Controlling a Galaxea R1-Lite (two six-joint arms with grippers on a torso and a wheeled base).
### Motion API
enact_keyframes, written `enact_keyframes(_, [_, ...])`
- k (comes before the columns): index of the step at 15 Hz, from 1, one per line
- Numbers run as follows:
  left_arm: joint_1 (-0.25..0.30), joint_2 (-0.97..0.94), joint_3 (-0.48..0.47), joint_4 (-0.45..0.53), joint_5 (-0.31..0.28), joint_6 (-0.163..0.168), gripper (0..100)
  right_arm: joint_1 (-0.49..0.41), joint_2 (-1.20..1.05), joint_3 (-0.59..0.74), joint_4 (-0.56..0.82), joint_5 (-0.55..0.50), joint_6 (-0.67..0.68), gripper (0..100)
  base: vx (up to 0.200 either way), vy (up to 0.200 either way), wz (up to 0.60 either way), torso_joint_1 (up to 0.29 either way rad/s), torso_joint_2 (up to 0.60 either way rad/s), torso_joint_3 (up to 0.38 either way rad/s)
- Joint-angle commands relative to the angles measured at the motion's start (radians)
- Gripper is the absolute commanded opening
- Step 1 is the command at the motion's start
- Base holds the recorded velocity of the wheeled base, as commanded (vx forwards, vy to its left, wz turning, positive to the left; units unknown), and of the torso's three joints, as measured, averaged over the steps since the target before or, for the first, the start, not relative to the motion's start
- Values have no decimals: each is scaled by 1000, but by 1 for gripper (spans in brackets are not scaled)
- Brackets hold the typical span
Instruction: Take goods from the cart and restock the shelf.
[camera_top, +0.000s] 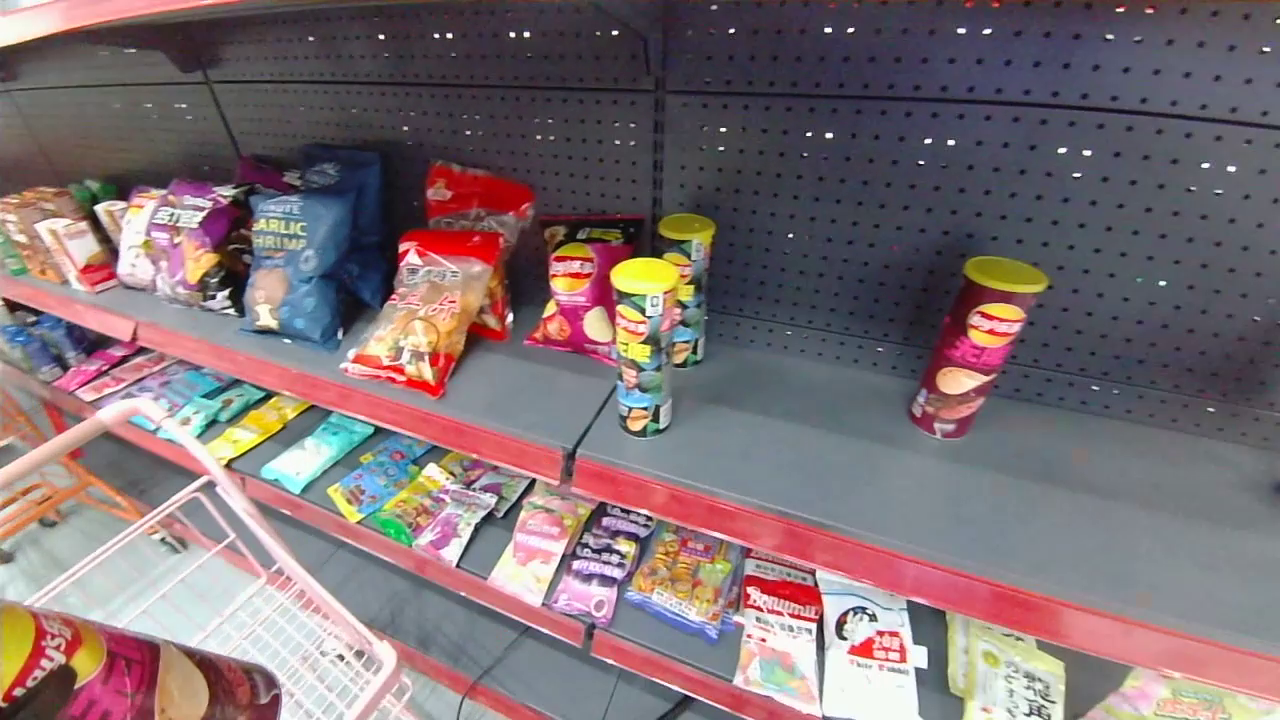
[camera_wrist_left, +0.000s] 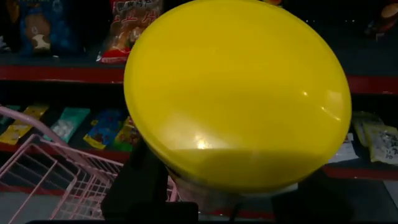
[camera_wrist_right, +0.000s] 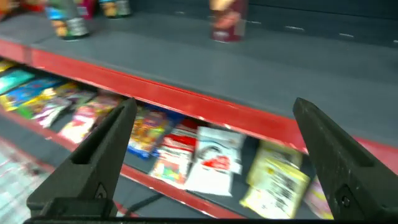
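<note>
Our can (camera_wrist_left: 236, 93), clenched in the left gripper (camera_wrist_left: 217, 202) beside the cart (camera_top: 320, 640), is, we judge, bound for the shelf (camera_top: 900, 470); the right gripper (camera_wrist_right: 214, 168) hangs released, spare.

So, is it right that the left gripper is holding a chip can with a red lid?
Not quite: the lid is yellow, not red, as the left wrist view shows. The left gripper does hold the chip can.
</note>
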Motion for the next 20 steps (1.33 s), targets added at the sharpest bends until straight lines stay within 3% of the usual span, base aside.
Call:
enact_keyframes(1, [0,-6,0,-1,0,0,0,0,1,0,0,0,-1,100,0,0,-600,2,-2,2])
enact_keyframes(5, [1,-22,-1,-1,8,0,0,0,1,0,0,0,-1,100,0,0,-600,2,2,1])
enact_keyframes(8, [-5,-84,27,7,-7,0,0,0,1,0,0,0,-1,100,0,0,0,0,0,0])
enact_keyframes(10, [-11,-110,27,62,-11,9,0,0,1,0,0,0,-1,100,0,0,0,0,0,0])
enact_keyframes(11, [-9,-119,28,70,2,23,0,0,1,0,0,0,-1,100,0,0,0,0,0,0])
enact_keyframes(14, [-9,-142,27,73,62,24,0,0,1,0,0,2,-1,100,0,0,0,0,0,0])
enact_keyframes(16, [-9,-153,25,85,63,32,0,0,1,0,0,2,-1,100,0,0,0,0,0,0])
enact_keyframes(18, [-2,-157,22,131,75,136,0,0,1,0,0,2,-1,100,0,0,0,0,0,0])
enact_keyframes(19, [-2,-157,22,131,75,141,0,0,1,0,0,2,-1,100,0,0,0,0,0,0])
enact_keyframes(20, [-2,-156,22,134,78,167,0,0,1,0,0,2,-1,100,0,0,0,0,0,0])
